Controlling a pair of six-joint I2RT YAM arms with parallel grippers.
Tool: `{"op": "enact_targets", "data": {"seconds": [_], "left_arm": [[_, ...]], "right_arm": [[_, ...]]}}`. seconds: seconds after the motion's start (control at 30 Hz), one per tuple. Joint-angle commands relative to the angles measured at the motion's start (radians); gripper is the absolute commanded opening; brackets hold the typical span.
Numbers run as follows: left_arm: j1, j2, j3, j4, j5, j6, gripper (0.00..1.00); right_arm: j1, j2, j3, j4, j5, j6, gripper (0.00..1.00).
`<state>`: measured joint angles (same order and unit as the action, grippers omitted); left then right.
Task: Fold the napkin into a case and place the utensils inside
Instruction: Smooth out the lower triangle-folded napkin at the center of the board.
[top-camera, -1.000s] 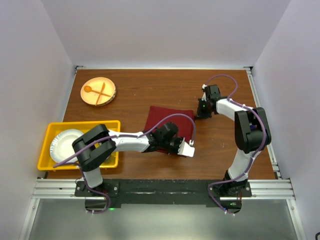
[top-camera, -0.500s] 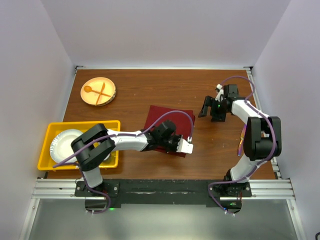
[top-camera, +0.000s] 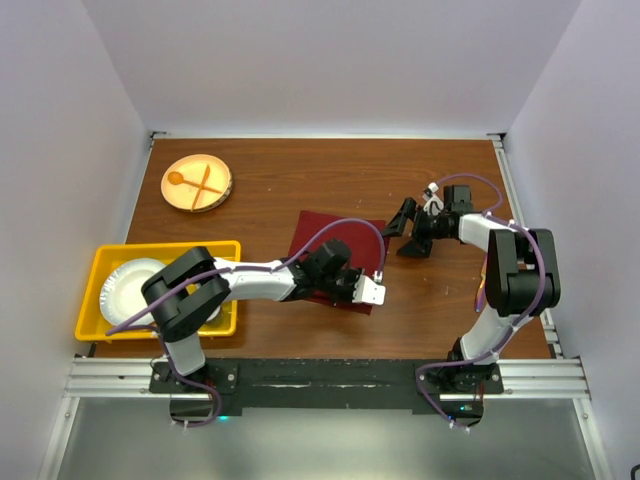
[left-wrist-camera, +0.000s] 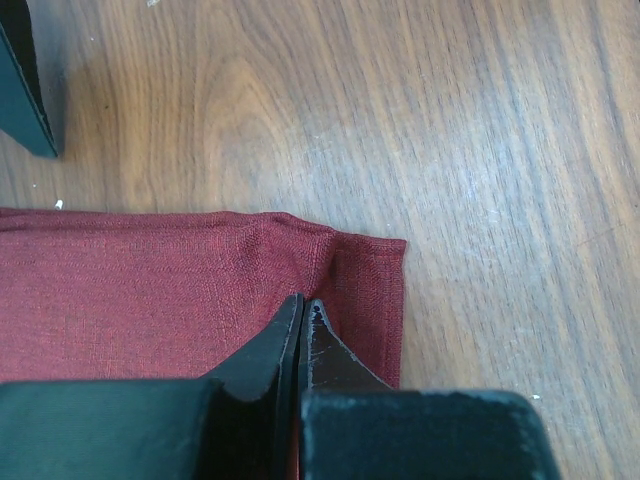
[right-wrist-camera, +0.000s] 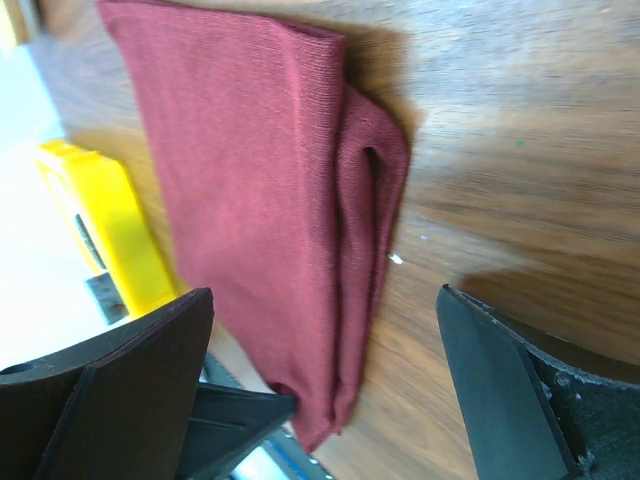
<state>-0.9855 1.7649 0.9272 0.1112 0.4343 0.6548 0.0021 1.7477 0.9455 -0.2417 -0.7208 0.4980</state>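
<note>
The maroon napkin (top-camera: 333, 245) lies folded into a rectangle in the middle of the table. My left gripper (top-camera: 358, 291) is shut, its tips (left-wrist-camera: 302, 305) resting on the napkin (left-wrist-camera: 150, 290) close to its near right corner, beside a raised fold. My right gripper (top-camera: 405, 231) stands wide open just right of the cloth and holds nothing. In the right wrist view the napkin (right-wrist-camera: 260, 200) lies ahead between the spread fingers (right-wrist-camera: 130, 370), its layered edge showing. No utensils show in either wrist view.
A round wooden plate (top-camera: 216, 197) with an orange spoon and fork sits at the far left. A yellow bin (top-camera: 165, 247) holding a white plate (top-camera: 128, 285) stands at the near left. The right gripper's dark finger (left-wrist-camera: 25, 80) enters the left wrist view.
My right gripper has opened from shut and risen and turned beside the napkin's right edge. The left gripper has stayed shut on the cloth's near corner.
</note>
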Motion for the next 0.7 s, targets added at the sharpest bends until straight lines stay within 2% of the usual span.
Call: {"op": "enact_targets", "data": {"seconds": [0.0, 0.67], "left_arm": [[0.008, -0.039, 0.004, 0.041, 0.024, -0.024, 0.00], [0.025, -0.051, -0.008, 0.047, 0.038, -0.026, 0.00]], "right_arm": [[0.003, 0.009, -0.013, 0.122, -0.098, 0.094, 0.98], [0.042, 0.055, 0.001, 0.157, -0.118, 0.123, 0.98]]}}
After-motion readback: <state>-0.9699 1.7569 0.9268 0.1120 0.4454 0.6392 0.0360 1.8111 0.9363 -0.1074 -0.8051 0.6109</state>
